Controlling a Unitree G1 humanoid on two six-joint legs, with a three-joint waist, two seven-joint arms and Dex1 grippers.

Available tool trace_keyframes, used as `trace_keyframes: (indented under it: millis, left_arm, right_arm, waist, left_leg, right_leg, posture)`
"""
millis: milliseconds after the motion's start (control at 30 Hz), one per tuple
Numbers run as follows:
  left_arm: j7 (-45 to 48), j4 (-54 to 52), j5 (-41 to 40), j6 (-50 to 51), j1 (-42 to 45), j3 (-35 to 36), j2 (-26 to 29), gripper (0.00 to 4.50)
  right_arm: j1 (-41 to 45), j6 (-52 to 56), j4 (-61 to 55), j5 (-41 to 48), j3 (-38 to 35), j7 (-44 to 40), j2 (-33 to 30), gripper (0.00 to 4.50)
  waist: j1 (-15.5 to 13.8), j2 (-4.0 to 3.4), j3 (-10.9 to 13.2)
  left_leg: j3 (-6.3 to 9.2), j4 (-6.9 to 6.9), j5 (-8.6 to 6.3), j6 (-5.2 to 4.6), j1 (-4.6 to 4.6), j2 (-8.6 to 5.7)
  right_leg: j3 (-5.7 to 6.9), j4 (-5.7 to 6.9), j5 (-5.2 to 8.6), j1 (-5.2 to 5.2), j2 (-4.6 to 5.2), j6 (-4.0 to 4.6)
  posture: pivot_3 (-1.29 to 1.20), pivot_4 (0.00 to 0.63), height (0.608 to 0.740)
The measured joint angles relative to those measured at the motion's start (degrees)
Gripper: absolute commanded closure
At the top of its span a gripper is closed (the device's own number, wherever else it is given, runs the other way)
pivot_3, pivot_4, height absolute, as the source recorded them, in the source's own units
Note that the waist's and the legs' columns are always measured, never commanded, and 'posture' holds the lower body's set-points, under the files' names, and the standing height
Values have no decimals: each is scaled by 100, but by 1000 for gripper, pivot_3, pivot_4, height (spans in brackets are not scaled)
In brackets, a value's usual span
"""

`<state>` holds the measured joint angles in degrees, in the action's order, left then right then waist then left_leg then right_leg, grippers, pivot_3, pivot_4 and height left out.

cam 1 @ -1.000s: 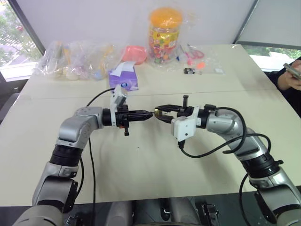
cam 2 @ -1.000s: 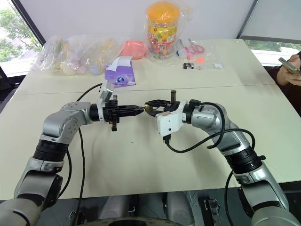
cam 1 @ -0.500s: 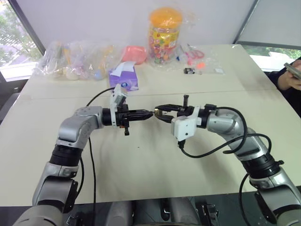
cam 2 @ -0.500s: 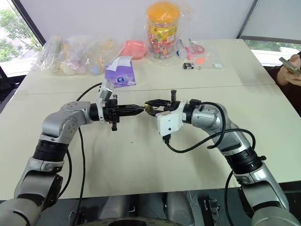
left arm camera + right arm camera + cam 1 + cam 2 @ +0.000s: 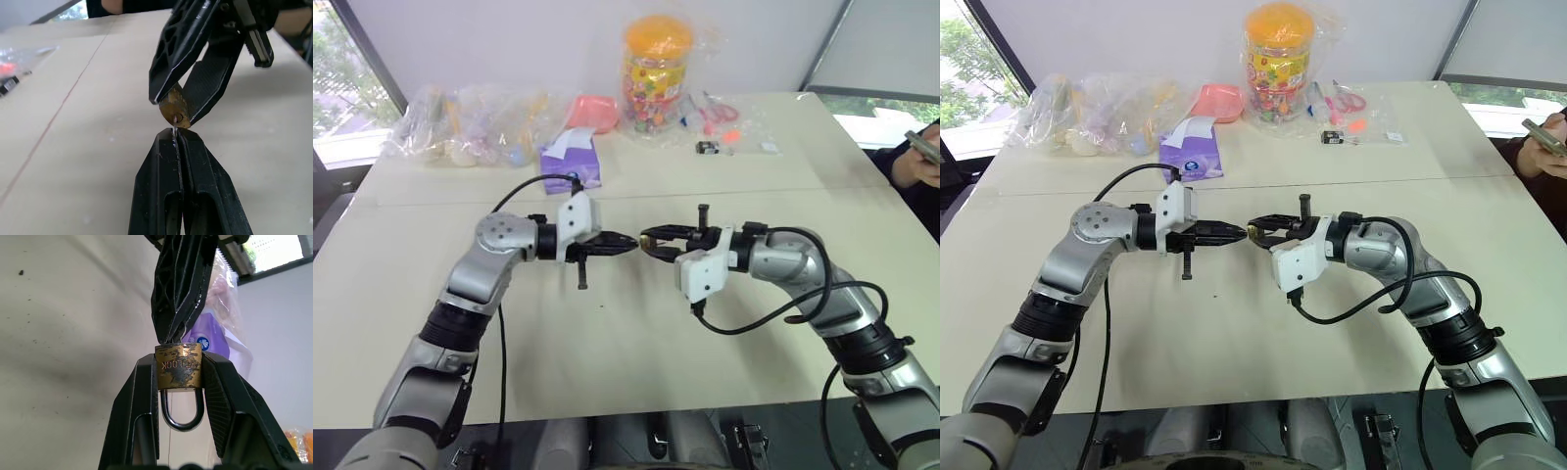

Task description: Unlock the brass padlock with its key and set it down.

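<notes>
Near the middle of the head views, above the pale matte table (image 5: 607,352), the two grippers meet tip to tip. The right gripper (image 5: 178,369) has its two black, ribbed plastic fingers pressed on the flat sides of the padlock (image 5: 179,364), a small blocky body of scuffed, tarnished brass with stamped letters across its face. Its shackle (image 5: 181,411), a smooth dark-silver U of thin rod, is seated in the body and loops back between the fingers toward the wrist, so the lock's long axis lies along the gripper and its keyhole end faces out to the other arm. The left gripper (image 5: 177,139) has its tapered black fingers squeezed together on the key (image 5: 174,132), a thin sliver of bright metal whose tip sits at the keyhole in the lock's rounded brass end; the key's length runs in line with the fingers, pointing at the lock. In the left eye view the pair sits at centre frame, the lock a tiny gold speck (image 5: 643,237) raised off the table. Along the upper edge of that frame lie crinkled clear plastic bags (image 5: 470,122), a purple packet (image 5: 573,162) and a tall clear jar with an orange lid (image 5: 656,73), well apart from the grippers.
</notes>
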<state>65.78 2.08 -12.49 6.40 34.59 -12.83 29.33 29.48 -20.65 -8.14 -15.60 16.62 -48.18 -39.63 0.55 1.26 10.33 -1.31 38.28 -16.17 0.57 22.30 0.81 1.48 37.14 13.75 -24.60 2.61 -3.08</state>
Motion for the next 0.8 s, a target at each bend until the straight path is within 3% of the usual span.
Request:
trace_keyframes:
  millis: [200,333,467,633,733,800]
  left_arm:
    - [-148,270,737,-1480,4,-150,14,4457]
    - [-211,385,856,-1768,35,-168,-11,4457]
    - [-209,254,118,-379,-28,-51,-160,4457]
    - [-181,81,-1979,3110,-64,584,-139,4457]
    - [-287,129,-2804,4262,-61,1027,-138,3646]
    - [-387,158,-3099,4586,-10,1397,-99,2827]
  right_arm:
    - [-4,-1,43,-5,0,-60,1,3786]
    - [-3,18,52,-5,-14,-63,1,3786]
    - [12,49,65,-5,-33,-59,4,3786]
    - [53,-15,36,44,7,-52,74,3786]
    - [93,-56,-24,66,25,-68,93,3786]
    - [34,-53,1,57,62,-111,70,3786]
  waist:
    - [-5,0,0]
    - [-4,0,0]
    - [4,0,0]
    - [31,0,0]
    - [19,1,0]
    - [16,3,1]
  left_leg:
    - [-1,0,0,0,0,0]
    - [-1,0,0,0,0,0]
    - [0,1,0,-1,0,0]
    - [5,1,0,-1,-3,6]
    - [6,2,0,-1,-2,6]
    - [6,4,0,-1,-2,4]
  right_leg:
    - [2,0,0,0,0,0]
    - [2,0,0,0,0,0]
    - [3,1,0,0,-1,-1]
    - [4,6,0,0,-9,-2]
    - [4,7,0,0,-7,-2]
    - [4,6,0,1,-4,-1]
  posture:
    - [0,150,737]
    - [0,150,737]
    - [0,150,737]
    - [0,150,737]
    - [0,150,737]
    - [0,150,737]
